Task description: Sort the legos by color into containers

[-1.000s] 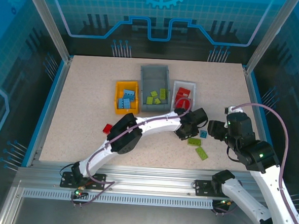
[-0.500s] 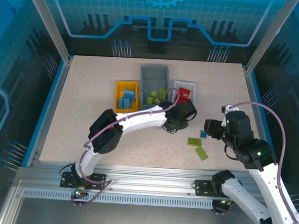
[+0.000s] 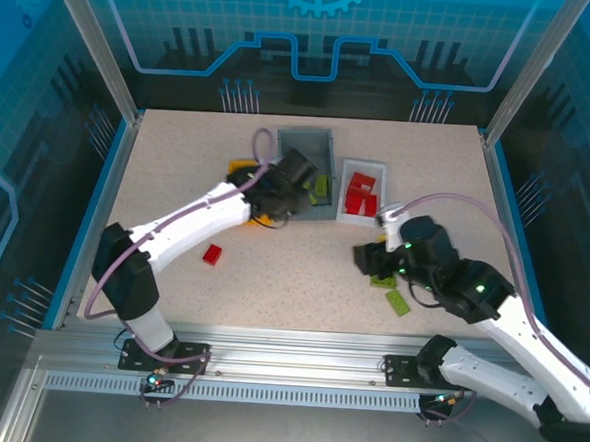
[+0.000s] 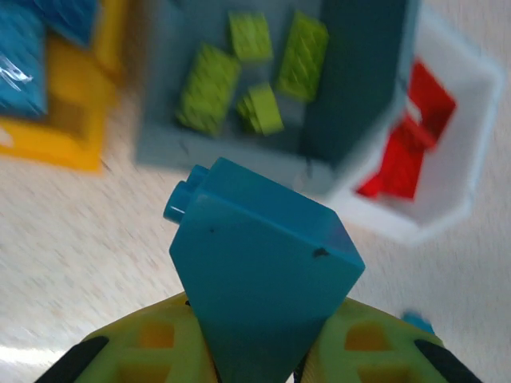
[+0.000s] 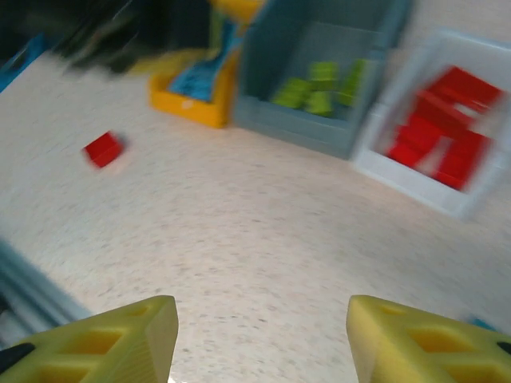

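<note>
The left gripper [image 4: 262,361] was caught pinching a light blue lego [image 4: 255,263] by its lower end, with the studs pointed off to the left in the wrist view. The brick was held up over the table [image 3: 178,174], just in front of the near wall of the grey bin [image 4: 223,153]. The yellow bin [image 4: 56,144] was seen off to one side of it and the white bin [image 4: 403,227] to the other.

Sorting-wise, lime green legos [image 4: 209,100] were found lying in the grey bin, red legos [image 4: 411,136] were piled in the white one, and a few blue legos [image 4: 20,48] were spotted in the yellow one.

The right gripper [image 5: 262,329] was held high over bare tabletop with its fingers spread wide and nothing gripped between them. From above it was placed near the white bin's front, with two green legos [image 3: 383,279] left on the table just beside it. A loose red lego [image 3: 213,254] was left well apart from the bins, under the left arm.
</note>
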